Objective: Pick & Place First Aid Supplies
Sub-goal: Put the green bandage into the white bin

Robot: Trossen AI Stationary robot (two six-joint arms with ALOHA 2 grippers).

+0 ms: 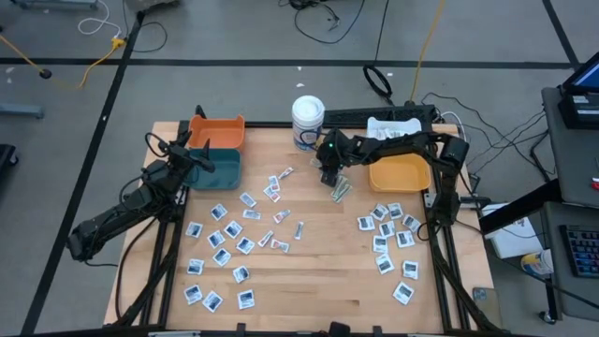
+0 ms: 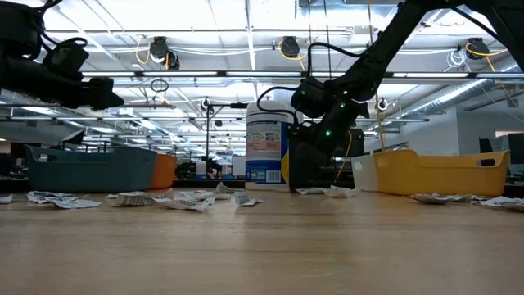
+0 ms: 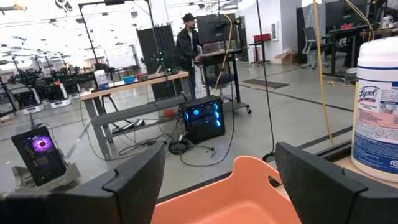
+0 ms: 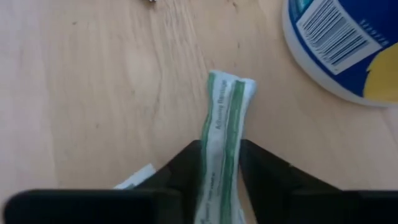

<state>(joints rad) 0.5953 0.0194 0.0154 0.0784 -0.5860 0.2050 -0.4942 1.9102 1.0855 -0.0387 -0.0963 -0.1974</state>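
Note:
Many small flat first aid packets (image 1: 234, 241) lie scattered on the wooden table, with a second group (image 1: 393, 239) at the right. My right gripper (image 1: 334, 183) is low over the table beside the white tub (image 1: 307, 122), shut on a narrow white-and-green wrapped strip (image 4: 225, 112). My left gripper (image 1: 192, 154) hovers open and level over the orange bin (image 1: 218, 131) and the teal bin (image 1: 217, 167), holding nothing. My right gripper pinches the wrapped strip between its two fingers (image 4: 264, 171), on the strip's near part (image 4: 217, 158), where the wrapper is squeezed narrow. The fingers slant down from the table's right side and lie along the strip. Its free end (image 4: 231, 84) sticks out ahead, close over the wood.
The white tub (image 4: 342, 43) stands close to the held strip's far end. A yellow bin (image 1: 400, 173) sits just right of my right gripper, with a white bin (image 1: 393, 126) behind it. Another packet's corner (image 4: 134, 180) lies beside the fingers. Loose strips (image 1: 342, 191) lie under the gripper.

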